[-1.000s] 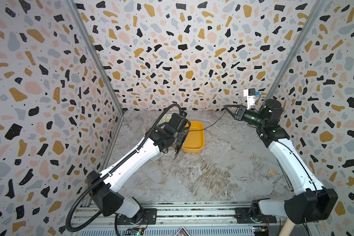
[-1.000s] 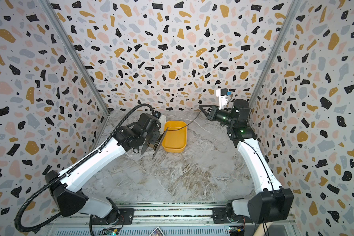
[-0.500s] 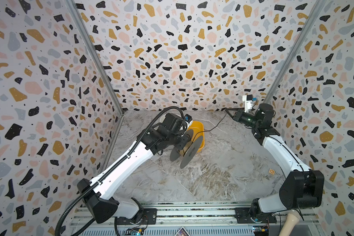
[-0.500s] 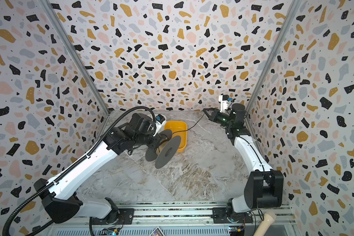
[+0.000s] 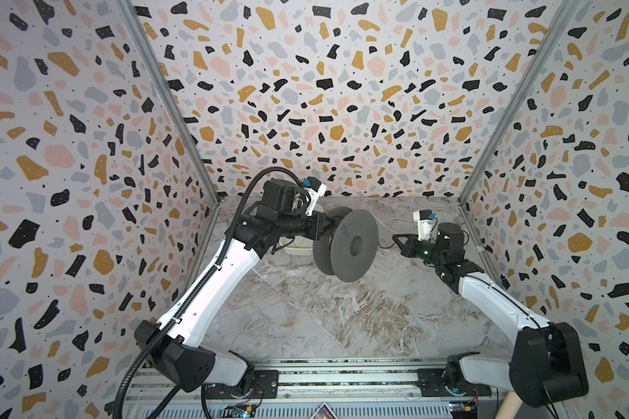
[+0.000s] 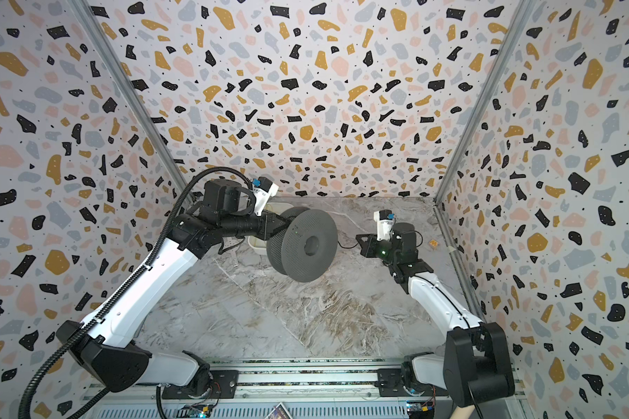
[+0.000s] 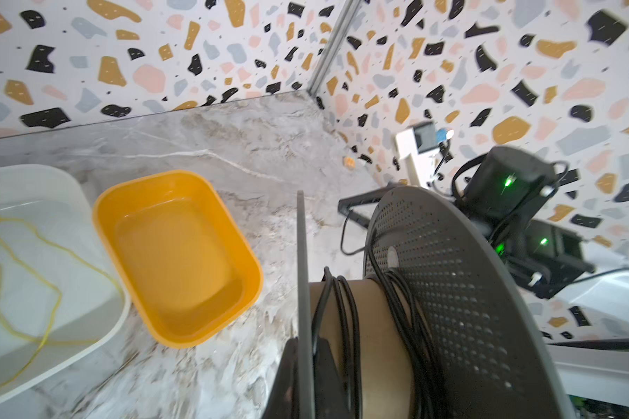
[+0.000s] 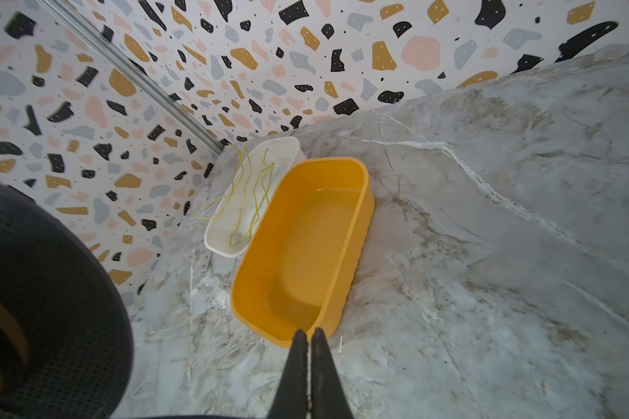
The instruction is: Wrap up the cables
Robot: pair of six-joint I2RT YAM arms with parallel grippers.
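A grey spool (image 5: pixel 354 246) (image 6: pixel 311 246) hangs in the air over the middle back of the table. My left gripper (image 5: pixel 325 232) (image 6: pixel 282 226) (image 7: pixel 307 341) is shut on the rim of one of its flanges. Several turns of the black cable (image 7: pixel 345 308) lie around the brown core. One slack strand (image 5: pixel 385 246) (image 6: pixel 345 246) runs off the spool to my right gripper (image 5: pixel 394 237) (image 6: pixel 357 237) (image 8: pixel 308 332). That gripper is shut on the strand just right of the spool. The right wrist view shows its fingers pressed together, and the cable itself is hidden there.
An empty yellow bin (image 7: pixel 175 254) (image 8: pixel 305 246) sits on the marble table beneath the spool. Beside it is a white bin (image 7: pixel 33 188) (image 8: pixel 287 148) holding a thin yellow cord (image 8: pixel 247 196). Patterned walls close in the back and both sides.
My left arm has lifted the spool up and to the right, and turned its flange towards the camera. My right gripper has come down, and the strand has gone slack.
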